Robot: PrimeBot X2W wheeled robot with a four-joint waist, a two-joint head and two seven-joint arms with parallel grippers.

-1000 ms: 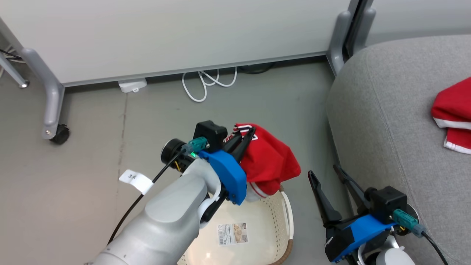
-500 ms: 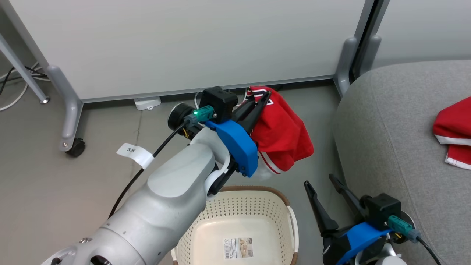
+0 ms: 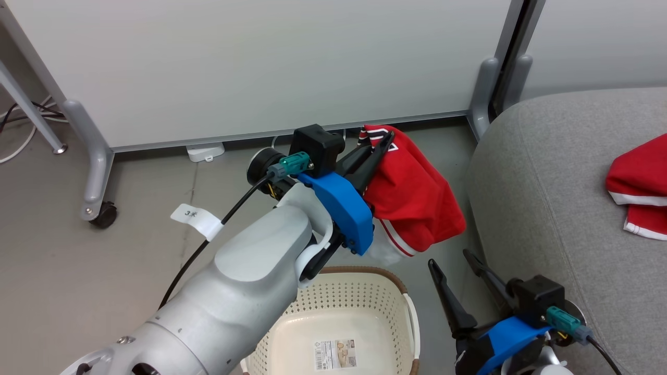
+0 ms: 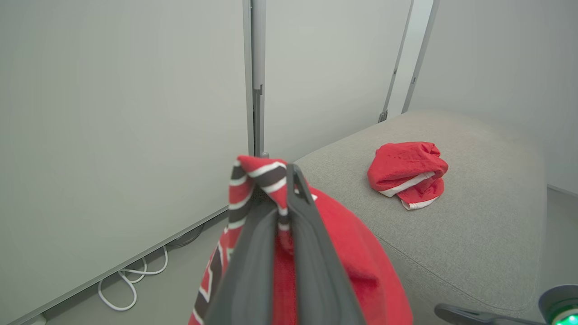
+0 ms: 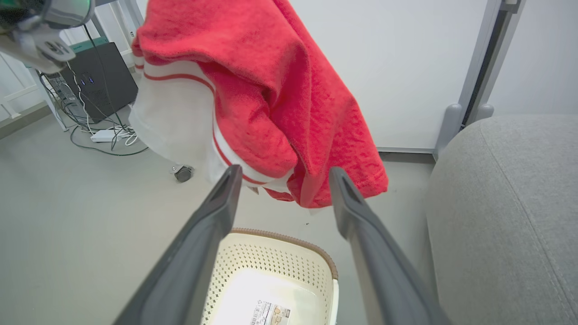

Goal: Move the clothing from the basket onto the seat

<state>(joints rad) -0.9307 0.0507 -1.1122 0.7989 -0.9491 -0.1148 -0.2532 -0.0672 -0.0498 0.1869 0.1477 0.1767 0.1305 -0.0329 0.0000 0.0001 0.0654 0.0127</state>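
My left gripper [image 3: 386,139] is shut on a red garment [image 3: 417,200] with white trim, which hangs in the air above and beyond the cream basket [image 3: 365,299]. In the left wrist view the fingers [image 4: 311,234] pinch its striped collar [image 4: 253,176]. The hanging garment [image 5: 266,99] also shows in the right wrist view over the basket [image 5: 289,257]. A second red garment [image 3: 638,185] lies bunched on the grey seat [image 3: 536,172], also seen as a red bundle [image 4: 408,174] on the seat [image 4: 474,216]. My right gripper [image 3: 451,260] stands open low beside the seat, holding nothing.
White partition panels [image 3: 260,67] on grey wheeled legs [image 3: 96,172] stand behind. A white cable [image 4: 131,280] and a small white box [image 3: 206,152] lie on the floor at the panel's foot. A label sticker [image 3: 336,354] sits on the basket floor.
My left gripper carried the red garment up out of the basket and a little rightward toward the seat. The head camera has tilted up. The right gripper stayed open.
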